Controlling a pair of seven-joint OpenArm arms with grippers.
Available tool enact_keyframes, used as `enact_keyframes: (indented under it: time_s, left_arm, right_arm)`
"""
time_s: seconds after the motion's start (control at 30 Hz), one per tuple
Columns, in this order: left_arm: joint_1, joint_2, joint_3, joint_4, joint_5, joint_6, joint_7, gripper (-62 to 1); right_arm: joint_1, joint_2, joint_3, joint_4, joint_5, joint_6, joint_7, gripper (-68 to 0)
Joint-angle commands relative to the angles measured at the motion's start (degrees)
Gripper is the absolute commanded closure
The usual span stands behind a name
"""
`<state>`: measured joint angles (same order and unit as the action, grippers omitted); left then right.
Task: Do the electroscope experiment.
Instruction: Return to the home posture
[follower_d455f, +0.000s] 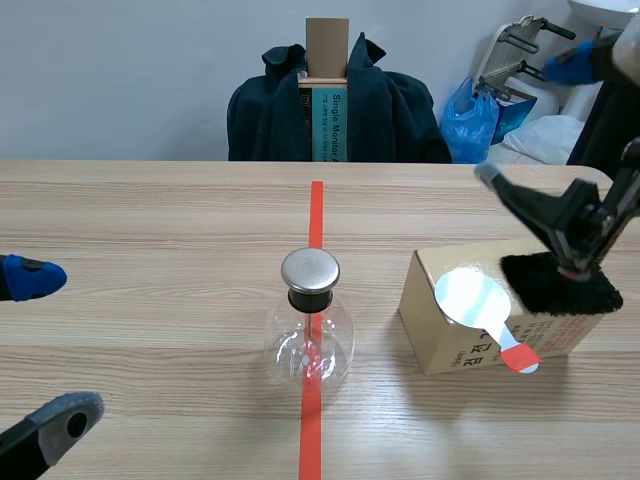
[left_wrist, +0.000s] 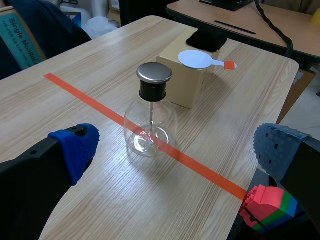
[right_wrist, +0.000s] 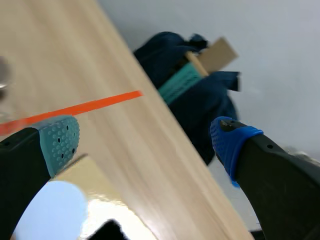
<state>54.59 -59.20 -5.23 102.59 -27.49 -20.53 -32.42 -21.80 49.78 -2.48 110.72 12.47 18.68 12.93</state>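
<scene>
A glass flask electroscope (follower_d455f: 310, 335) with a round metal cap stands on the orange-red tape line at the table's middle. To its right a cardboard box (follower_d455f: 455, 335) carries a white round paddle (follower_d455f: 473, 298) with an orange handle tip and a black cloth (follower_d455f: 560, 283). My left gripper (follower_d455f: 50, 345) is open low at the left, well short of the flask (left_wrist: 150, 117). My right gripper (follower_d455f: 530, 120) is open, raised above the box's far side. In the right wrist view the paddle (right_wrist: 50, 210) and box (right_wrist: 102, 192) lie under the gripper (right_wrist: 145, 142).
Across the table a dark jacket (follower_d455f: 400, 110) hangs over a chair with a tall carton. A blue bag (follower_d455f: 485, 120) sits behind at the right. A red, green and blue block (left_wrist: 267, 210) shows past the table's edge (left_wrist: 290, 85).
</scene>
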Motion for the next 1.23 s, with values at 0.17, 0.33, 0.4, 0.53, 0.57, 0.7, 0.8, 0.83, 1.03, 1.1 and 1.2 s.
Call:
enact_keyframes:
  time_s: [0.17, 0.33, 0.4, 0.53, 0.57, 0.7, 0.8, 0.83, 1.03, 1.1, 1.2]
  left_arm:
    - [-0.3, 0.5, 0.1, 0.4, -0.4, 0.1, -0.8, -62.3]
    - [-0.3, 0.4, 0.1, 0.4, -1.9, 0.1, -0.8, -62.3]
    - [-0.3, 0.4, 0.0, 0.4, -2.1, 0.3, -1.2, -62.3]
    - [-0.3, 0.4, 0.0, 0.4, -3.3, 0.5, -1.2, -62.3]
    - [-0.3, 0.4, 0.0, 0.4, -3.4, 0.5, -1.2, -62.3]
    - [-0.3, 0.4, 0.0, 0.4, -3.4, 0.5, -1.2, -62.3]
    - [-0.3, 0.4, 0.0, 0.4, -3.4, 0.5, -1.2, -62.3]
    - [-0.3, 0.4, 0.0, 0.4, -3.4, 0.5, -1.2, -62.3]
    - [-0.3, 0.4, 0.0, 0.4, -3.5, 0.5, -1.2, -62.3]
    - [-0.3, 0.4, 0.0, 0.4, -3.4, 0.5, -1.2, -62.3]
    - [-0.3, 0.4, 0.0, 0.4, -3.4, 0.5, -1.2, -62.3]
  right_arm:
    - [0.3, -4.9, -0.1, 0.9, 0.5, 2.7, -0.6, -53.4]
    - [-0.5, -8.1, -1.3, 0.9, 0.5, 2.8, -2.6, -53.4]
    - [-0.5, -9.4, -1.8, 0.9, 0.5, 2.8, -2.8, -53.4]
    - [-0.4, -12.0, -2.0, 0.9, 0.5, 2.8, -2.8, -53.4]
    - [-0.4, -12.7, -2.0, 0.9, 0.5, 2.8, -2.9, -53.4]
    - [-0.4, -14.8, -2.0, 0.9, 0.5, 2.8, -5.1, -59.5]
    - [-0.4, -15.6, -2.0, 0.9, 0.5, 2.8, -6.3, -67.9]
    - [-0.4, -15.9, -2.0, 0.9, 0.4, 2.8, -6.4, -67.9]
    - [-0.4, -17.6, -2.0, 0.9, 0.4, 2.9, -6.6, -67.9]
    - [-0.4, -18.0, -2.0, 0.9, 0.4, 2.9, -6.6, -67.9]
    - [-0.4, -18.1, -2.0, 0.9, 0.4, 2.9, -6.6, -67.9]
